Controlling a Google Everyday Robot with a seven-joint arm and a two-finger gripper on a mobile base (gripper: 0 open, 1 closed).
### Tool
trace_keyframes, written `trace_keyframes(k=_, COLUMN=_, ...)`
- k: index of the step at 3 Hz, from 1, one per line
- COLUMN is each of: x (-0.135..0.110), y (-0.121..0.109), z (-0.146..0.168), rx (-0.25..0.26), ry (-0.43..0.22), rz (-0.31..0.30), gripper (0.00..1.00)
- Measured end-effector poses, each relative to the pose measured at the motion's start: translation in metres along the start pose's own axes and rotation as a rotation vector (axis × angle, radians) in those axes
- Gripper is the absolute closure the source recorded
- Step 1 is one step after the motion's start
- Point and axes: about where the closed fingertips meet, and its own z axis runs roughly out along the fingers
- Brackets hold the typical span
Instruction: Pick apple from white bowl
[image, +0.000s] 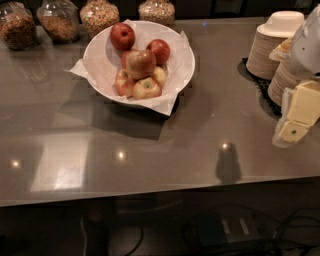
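The big red and yellow-green apple (140, 62) is piled on smaller apples (146, 89) in the wide round white bowl (97, 75). The cream gripper (296, 119) is held far right, well apart; it is wide open.

My single camera looks steeply down across the table (165, 150) from fairly near, aimed left of the tool (296, 119) at the right edge.

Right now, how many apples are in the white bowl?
7: dark red ones at back left and back right; the largest mottled apple central on top; another red one partly behind it; smaller yellow-red ones at front left, front, right. Others may hide beneath. The gripper is at the far right.
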Motion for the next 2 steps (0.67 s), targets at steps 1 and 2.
trace_keyframes(k=1, x=0.0000, y=0.0000, z=0.0000, rx=0.000, ry=0.000, rz=0.000, gripper=0.00)
trace_keyframes(k=2, x=-0.0062, y=-0.0033, z=-0.0007, rx=0.014, ry=-0.027, rz=-0.003, gripper=0.00)
